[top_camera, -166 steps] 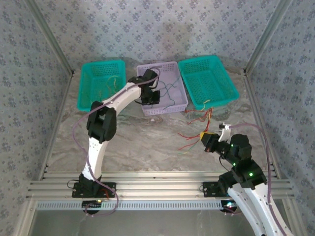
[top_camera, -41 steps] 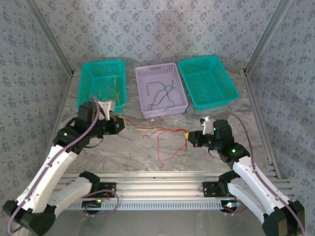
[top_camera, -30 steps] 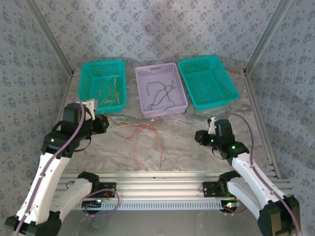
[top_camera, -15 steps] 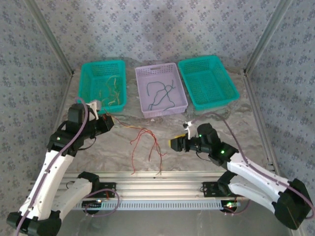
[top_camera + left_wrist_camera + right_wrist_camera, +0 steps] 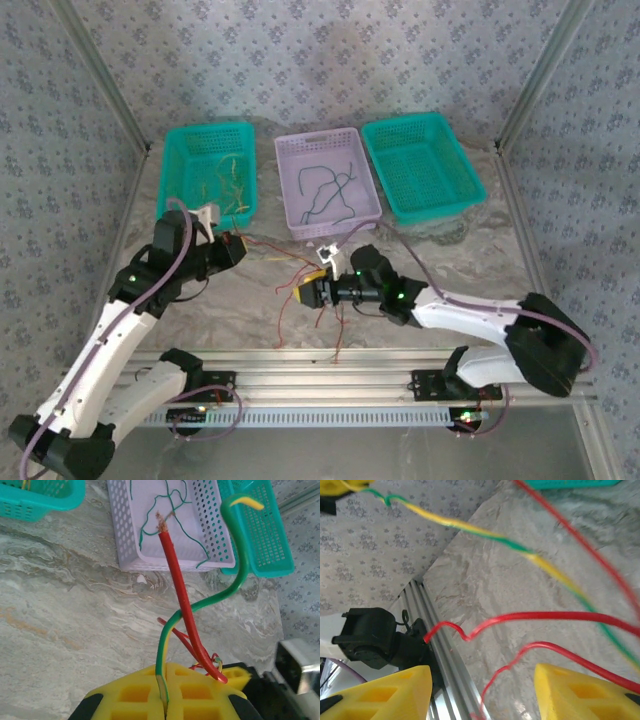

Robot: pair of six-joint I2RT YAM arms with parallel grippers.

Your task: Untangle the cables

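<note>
Where the left arm climbs from its base at the near left edge, it folds back at the elbow and leans in over the marbled grey bench. It carries the left gripper raised and pointed right, just near of the left teal plastic mesh basket. Its jaws are pressed together, pinching the thin flexible cables. In the wrist view a red one rises from behind the right-hand yellow pad, its frayed tip bare, and a green-and-yellow striped one curls off to the right beside it.

The right arm lies low and long, its shoulder out at the near right and its forearm stretched leftward across the bench. The right gripper points left at mid-bench, near the left one but apart from it. Its jaws are spread wide: its wrist view shows the two yellow fingers well apart, with red strands running loose through the gap and the striped strand crossing beyond them, none pinched.

From above, the red cables sag from the left jaws across to the right jaws, with several ends trailing toward the near edge. At the far side, the lavender plastic mesh basket in the middle holds dark green wires. The left teal basket holds yellowish wires, and a second teal mesh basket stands to the right.
</note>
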